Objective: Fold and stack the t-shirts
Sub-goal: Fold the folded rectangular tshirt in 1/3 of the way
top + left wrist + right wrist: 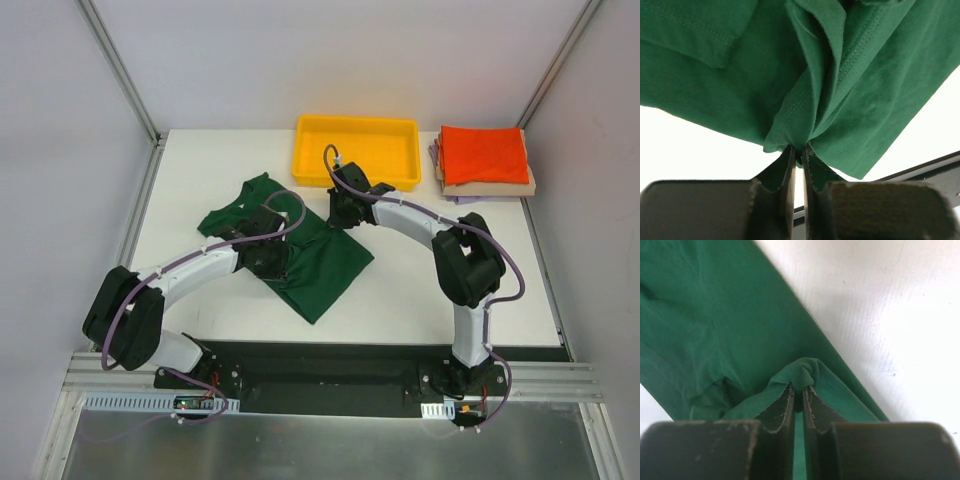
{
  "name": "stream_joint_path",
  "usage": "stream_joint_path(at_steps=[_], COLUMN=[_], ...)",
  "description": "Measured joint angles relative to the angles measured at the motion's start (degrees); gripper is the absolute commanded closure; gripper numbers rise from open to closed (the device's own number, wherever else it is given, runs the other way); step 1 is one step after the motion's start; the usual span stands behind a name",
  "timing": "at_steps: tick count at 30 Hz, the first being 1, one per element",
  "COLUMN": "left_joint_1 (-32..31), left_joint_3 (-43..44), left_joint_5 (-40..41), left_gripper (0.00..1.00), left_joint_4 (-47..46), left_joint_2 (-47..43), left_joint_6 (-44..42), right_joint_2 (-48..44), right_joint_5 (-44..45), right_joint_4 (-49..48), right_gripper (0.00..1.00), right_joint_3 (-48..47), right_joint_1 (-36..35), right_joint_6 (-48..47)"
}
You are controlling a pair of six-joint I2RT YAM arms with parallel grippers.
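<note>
Lying rumpled on the counter (400, 310), 1 dark green t-shirt (325, 265) is being held by 2 pincers: the left pincer (798, 150) is clenching a bunched fold near its middle, the right pincer (799, 387) is nipping its far edge. Rightward, 1 yellow tray (355, 150) is sitting beside 3 stacked folded shirts: orange-red shirt (484, 155), tan shirt (505, 187), lavender shirt (436, 158).

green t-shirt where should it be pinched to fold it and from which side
Probably at its outer edges, from above: the green t-shirt lies limp on the table, so only a gathered edge gives something to close on. The left gripper is shut on a stitched fold, the right gripper on a bunch at its border.
</note>
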State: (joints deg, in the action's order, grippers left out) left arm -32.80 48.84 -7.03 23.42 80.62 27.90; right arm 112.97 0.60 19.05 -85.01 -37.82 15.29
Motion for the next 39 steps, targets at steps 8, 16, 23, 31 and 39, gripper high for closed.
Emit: stream_joint_path(at_steps=[8, 16, 23, 31, 39], left_joint_1=[0.3, 0.3, -1.0, -3.6, -2.8], left_joint_3=[1.9, 3.2, 4.5, 12.8, 17.2], left_joint_5=[4.5, -0.1, -11.0, -15.3, -9.3], left_gripper=[0.01, 0.01, 0.01, 0.01, 0.01], left_joint_4=[3.2, 3.0, -2.9, -6.8, -6.1], left_joint_2=[-1.0, -8.7, -3.3, 10.4, 18.4], left_joint_6=[0.7, 1.2, 1.9, 2.2, 0.6], right_joint_2=[1.1, -11.8, -27.0, -31.1, -33.8], right_joint_5=[0.0, 1.8, 1.0, -0.6, -1.5], right_joint_4=[-0.4, -0.7, -4.5, -5.2, -5.6], right_gripper=[0.03, 0.04, 0.04, 0.04, 0.04], right_joint_3=[-2.5, 7.6, 23.2, 32.7, 35.3], right_joint_1=[0.1, 0.2, 3.2, 6.3, 7.9], right_joint_6=[-1.4, -2.6, 0.4, 2.3, 2.7])
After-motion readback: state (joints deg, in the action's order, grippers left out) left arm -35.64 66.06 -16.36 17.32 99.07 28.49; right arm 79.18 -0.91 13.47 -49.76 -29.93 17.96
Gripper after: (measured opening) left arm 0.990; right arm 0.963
